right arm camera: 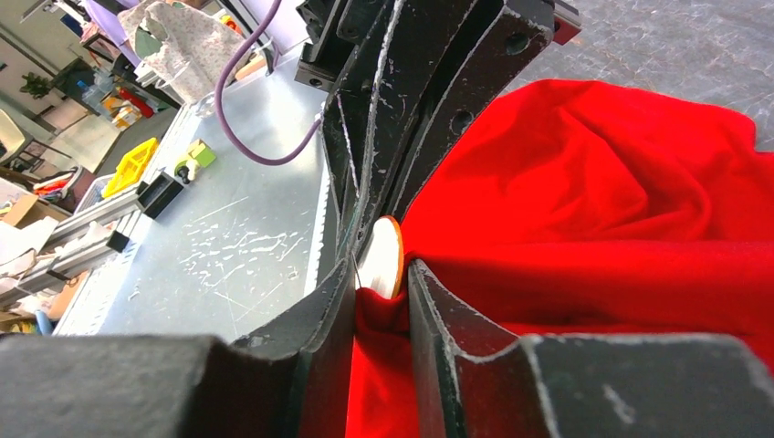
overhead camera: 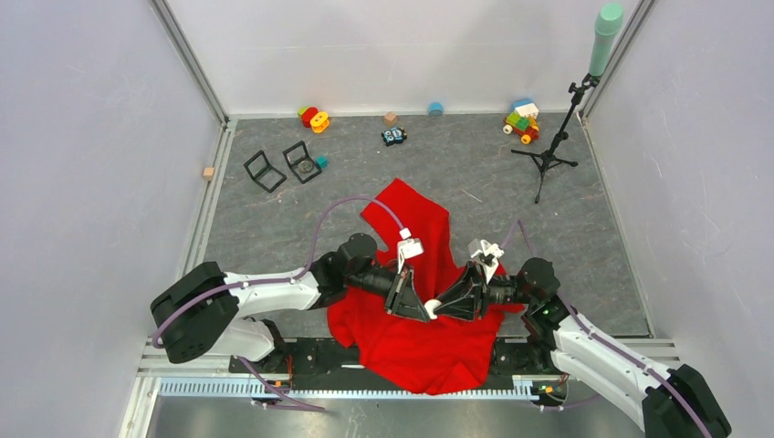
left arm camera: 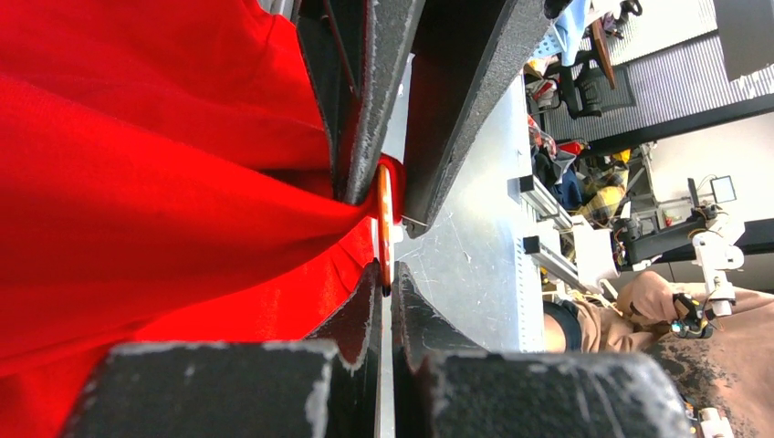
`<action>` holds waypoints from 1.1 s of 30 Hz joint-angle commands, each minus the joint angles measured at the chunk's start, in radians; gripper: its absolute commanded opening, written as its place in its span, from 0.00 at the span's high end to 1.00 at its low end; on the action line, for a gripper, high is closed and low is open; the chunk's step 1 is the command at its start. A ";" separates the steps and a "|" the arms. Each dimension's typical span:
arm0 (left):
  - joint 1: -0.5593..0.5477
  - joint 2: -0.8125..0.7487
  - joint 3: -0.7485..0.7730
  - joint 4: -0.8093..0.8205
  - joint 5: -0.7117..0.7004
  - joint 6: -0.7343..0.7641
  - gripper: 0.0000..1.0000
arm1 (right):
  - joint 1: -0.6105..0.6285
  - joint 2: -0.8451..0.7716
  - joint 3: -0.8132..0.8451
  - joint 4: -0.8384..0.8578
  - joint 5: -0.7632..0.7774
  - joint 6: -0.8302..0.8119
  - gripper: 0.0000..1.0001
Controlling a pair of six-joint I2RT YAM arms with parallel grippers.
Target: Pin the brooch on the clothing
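A: Grey mat [overhead camera: 475, 173] w/ white walls [overhead camera: 91, 137] around. The shirt [overhead camera: 411, 356] lies crumpled under the left gripper [overhead camera: 423, 312] and the right gripper [overhead camera: 444, 308]. Where is the brooch?

B: The brooch [right arm camera: 383, 260] is directly at the tips of both grippers, i.e. between them. It is round and flat, w/ a white face and an orange rim. From the left wrist cam it shows edge-on, so its flat face looks sideways to that gripper.

A: Left gripper, what state?

B: Clamped on the brooch rim, I judge. The jaws are nearly together, w/ only the thin brooch in the gap. The right gripper points from the opposite side, tip to tip w/ the left one. Its jaws pinch a fold of shirt, and red cloth fills the gap between them.

A: So brooch vs. fold?

B: The brooch sits just ahead of the right tips, touching the fold and leaning on one finger. The pin itself I cannot see; it is hidden behind the brooch or in the cloth.

A: Which gripper is nearer?

B: Both are equally near, as both touch it. Prob. the next move turns on this: the brooch face should be flat to the fold, and the push goes along the line from the left gripper to the right. If the brooch tilts, the pin may miss the cloth.
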State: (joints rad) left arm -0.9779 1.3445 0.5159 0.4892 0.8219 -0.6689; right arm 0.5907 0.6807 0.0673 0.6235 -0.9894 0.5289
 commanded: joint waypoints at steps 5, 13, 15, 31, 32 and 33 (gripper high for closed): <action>-0.032 0.004 0.020 0.052 0.046 0.001 0.98 | 0.031 0.047 0.001 0.076 0.024 0.007 0.77; -0.035 0.011 0.034 0.047 0.045 0.009 0.98 | 0.055 0.050 0.000 0.061 0.038 -0.006 0.78; -0.037 0.011 0.036 0.045 0.045 0.009 0.98 | 0.059 0.052 0.000 0.050 0.041 -0.013 0.79; -0.046 0.024 0.065 0.022 0.050 0.023 0.98 | 0.087 0.101 0.021 -0.049 0.087 -0.088 0.83; -0.048 0.027 0.067 0.022 0.049 0.023 0.98 | 0.091 0.104 0.022 -0.053 0.090 -0.094 0.82; -0.048 0.030 0.070 0.023 0.049 0.026 0.98 | 0.092 0.106 0.022 -0.058 0.093 -0.097 0.83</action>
State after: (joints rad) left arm -1.0046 1.3712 0.5167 0.4179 0.8387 -0.6598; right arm 0.6697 0.7731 0.0673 0.5903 -0.9596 0.5102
